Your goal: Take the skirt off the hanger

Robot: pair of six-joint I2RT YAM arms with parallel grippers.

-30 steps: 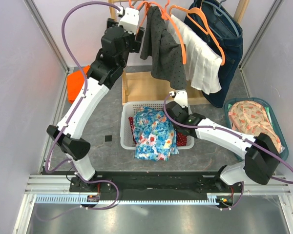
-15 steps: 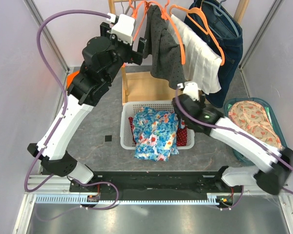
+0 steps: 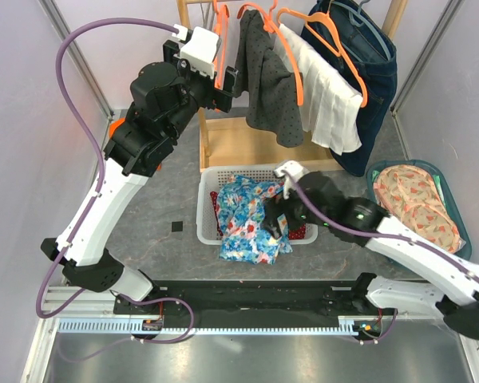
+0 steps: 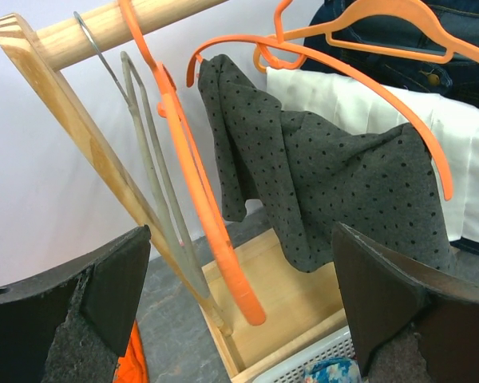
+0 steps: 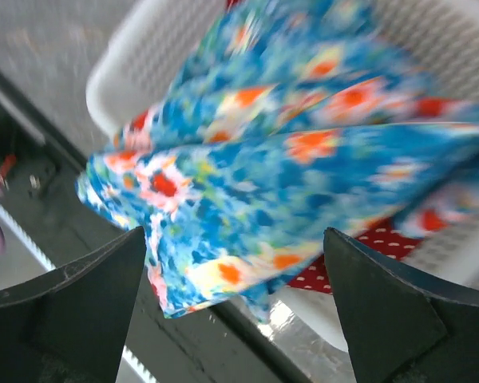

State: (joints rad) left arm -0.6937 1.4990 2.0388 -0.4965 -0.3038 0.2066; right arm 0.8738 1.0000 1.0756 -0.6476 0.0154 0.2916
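One grey knit skirt with small black dots is draped in soft folds over a curved orange plastic hanger on the round wooden rail. It is ahead of the left pincer and slightly to the right. That pincer is spread wide and grasps nothing; a bare, slim orange hanger hangs straight ahead of it. The right pincer is likewise released, just above a crumpled blue floral cloth spilling over a white perforated plastic basket.
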